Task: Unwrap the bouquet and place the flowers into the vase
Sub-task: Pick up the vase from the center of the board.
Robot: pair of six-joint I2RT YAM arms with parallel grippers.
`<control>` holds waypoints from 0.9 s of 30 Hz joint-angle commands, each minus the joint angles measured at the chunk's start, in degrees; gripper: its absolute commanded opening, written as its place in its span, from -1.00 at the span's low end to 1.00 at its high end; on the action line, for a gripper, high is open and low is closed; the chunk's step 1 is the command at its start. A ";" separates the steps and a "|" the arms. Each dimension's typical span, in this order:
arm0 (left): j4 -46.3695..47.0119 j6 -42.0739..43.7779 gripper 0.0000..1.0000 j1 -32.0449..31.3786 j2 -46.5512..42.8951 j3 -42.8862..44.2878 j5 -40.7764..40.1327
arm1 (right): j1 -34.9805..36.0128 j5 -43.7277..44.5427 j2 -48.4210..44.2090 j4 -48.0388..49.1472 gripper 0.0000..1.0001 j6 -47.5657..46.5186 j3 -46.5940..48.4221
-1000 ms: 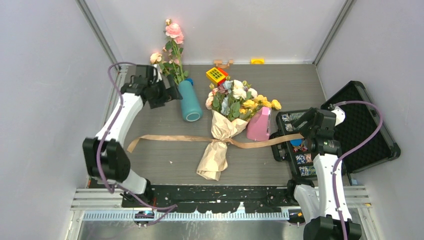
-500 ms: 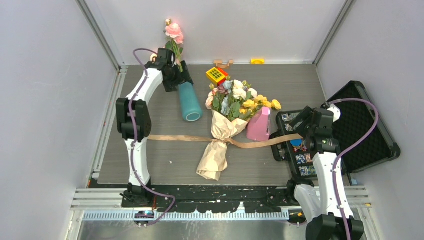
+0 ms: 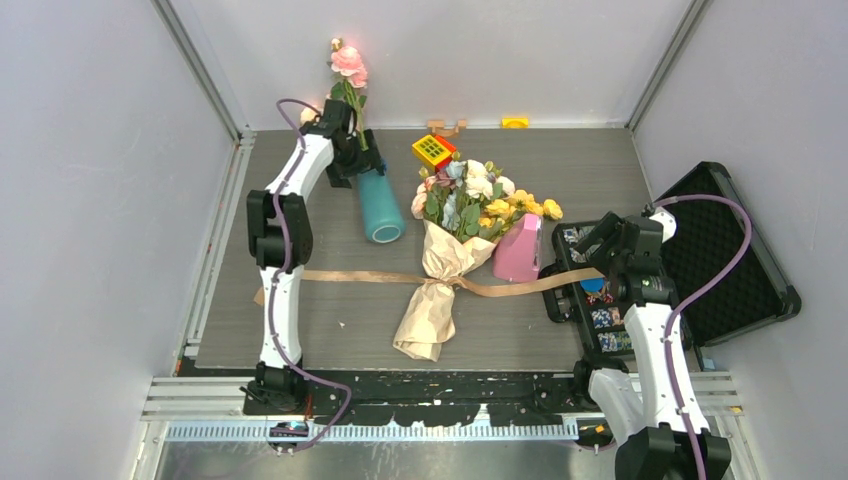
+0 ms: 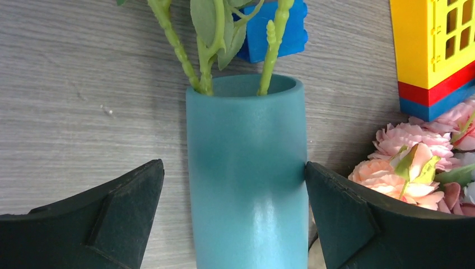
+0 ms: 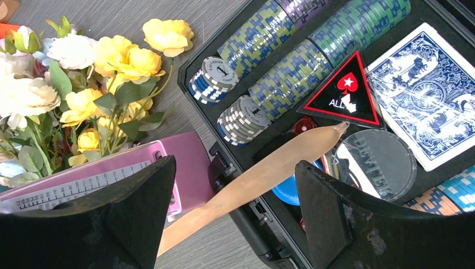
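Observation:
The teal vase [image 3: 380, 203] appears to lie on its side, mouth toward the back wall, with long-stemmed roses [image 3: 348, 62] in it. My left gripper [image 3: 350, 160] straddles the vase [image 4: 246, 185] near its mouth. This gripper [image 4: 233, 163] is open: the right fingertip touches the vase wall and the left stands apart. The bouquet [image 3: 440, 270] lies mid-table in tan paper, its flowers [image 3: 480, 200] pointing back. Its ribbon [image 3: 350, 276] runs out to both sides. My right gripper [image 3: 600, 250] hangs open above the ribbon end [image 5: 269, 168], which is draped over the case edge.
A pink box [image 3: 518, 255] sits beside the bouquet's right side. An open black poker case [image 3: 700, 260] with chips and cards fills the right side of the table [image 3: 600, 170]. A yellow block [image 3: 433, 150] and a blue block [image 4: 274, 33] lie behind the vase.
The left arm has stretched toward the back, and its gripper has moved from the vase's left side to its mouth end. The right arm has barely shifted.

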 commanded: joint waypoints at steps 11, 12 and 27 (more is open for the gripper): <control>-0.77 1.25 0.99 -0.70 5.44 4.22 -0.05 | 0.69 -0.32 -0.31 2.68 0.65 -0.63 -0.89; -0.50 1.09 0.99 -0.70 5.62 4.14 0.34 | 0.70 -0.40 -0.31 2.77 0.65 -0.63 -0.93; 6.91 0.19 -0.38 -0.70 1.51 -5.48 -0.35 | 0.97 -1.02 -0.49 3.27 0.61 -0.80 -1.58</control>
